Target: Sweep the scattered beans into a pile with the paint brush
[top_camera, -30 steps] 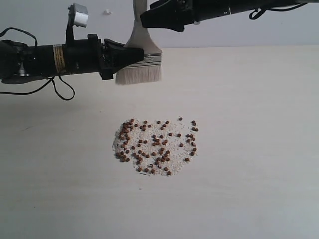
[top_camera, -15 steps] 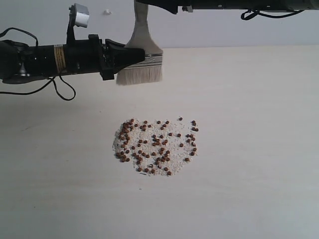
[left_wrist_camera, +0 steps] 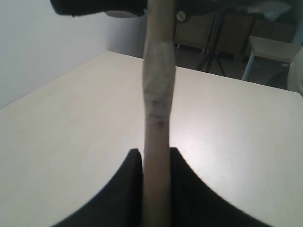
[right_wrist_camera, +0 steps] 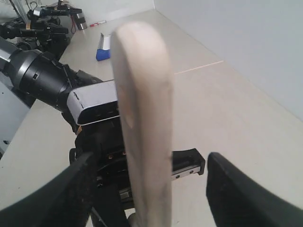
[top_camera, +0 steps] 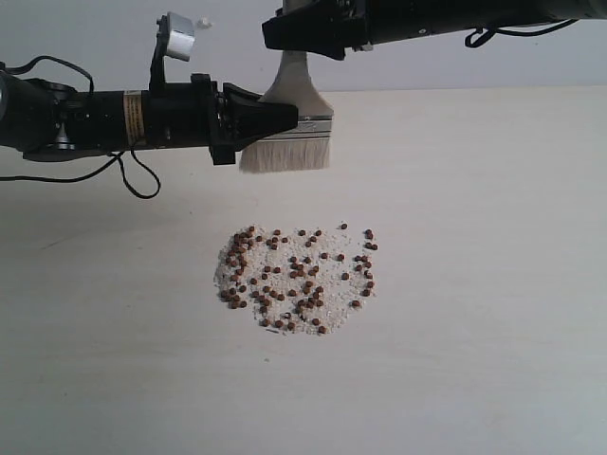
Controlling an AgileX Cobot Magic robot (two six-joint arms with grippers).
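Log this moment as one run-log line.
left claw: shut on brush | right claw: open around handle | brush: upright, away from beans

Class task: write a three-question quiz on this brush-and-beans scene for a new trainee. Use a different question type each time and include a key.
1. True or false: the paint brush bristles are touching the beans.
2. Which is shut on the paint brush? A) left end effector B) right end effector C) neither
3. Fill in: the right end effector's jaws flank the handle and are ___ (open/shut).

Key: 1 false, as bare table separates them; 2 A; 3 open.
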